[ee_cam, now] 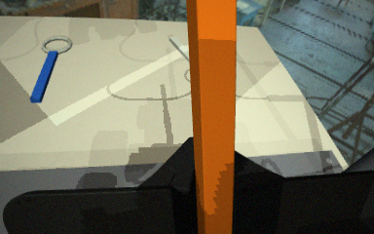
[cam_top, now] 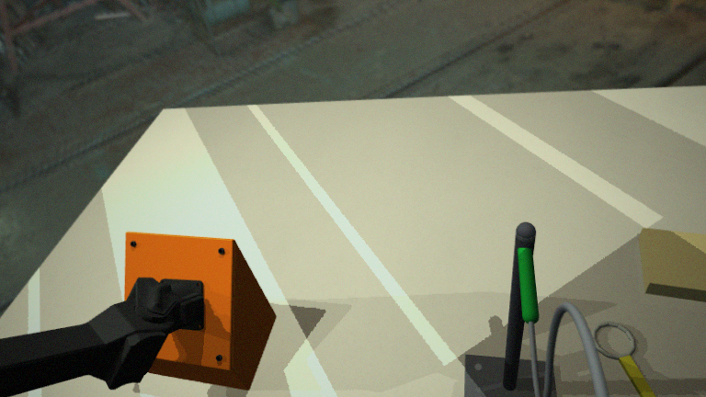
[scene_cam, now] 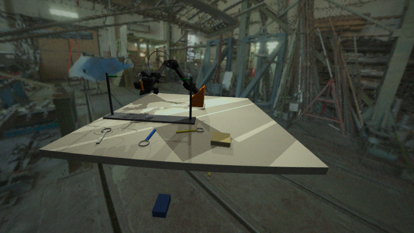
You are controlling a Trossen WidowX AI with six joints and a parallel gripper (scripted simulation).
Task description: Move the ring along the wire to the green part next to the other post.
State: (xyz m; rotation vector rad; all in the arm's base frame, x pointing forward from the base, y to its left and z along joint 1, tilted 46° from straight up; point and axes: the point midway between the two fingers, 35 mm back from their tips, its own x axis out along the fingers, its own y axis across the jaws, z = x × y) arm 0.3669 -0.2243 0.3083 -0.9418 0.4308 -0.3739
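We look from the far side of the arm and go left to right. A grey stick with a ring (scene_cam: 99, 138) lies on the worktop (scene_cam: 259, 153) (ee_cam: 146, 58), near the left post (scene_cam: 109, 96). That post has a green part (scene_cam: 112, 76) up top. Just right of it, the gripper (scene_cam: 141, 88) (ee_cam: 200, 145) is clamped on the orange handle (scene_cam: 141, 86) (ee_cam: 215, 107), up high. The task ring is between the posts, closer to the left one, but we cannot tell if the wire goes through it. A blue stick with a ring (scene_cam: 150, 135) (ee_cam: 45, 78) lies on the near side. Next we see a yellow stick with a ring (scene_cam: 184, 131) (cam_top: 633, 371), the right post (scene_cam: 190, 100) (cam_top: 512, 314), then a tan block (scene_cam: 220, 138) (cam_top: 671, 262).
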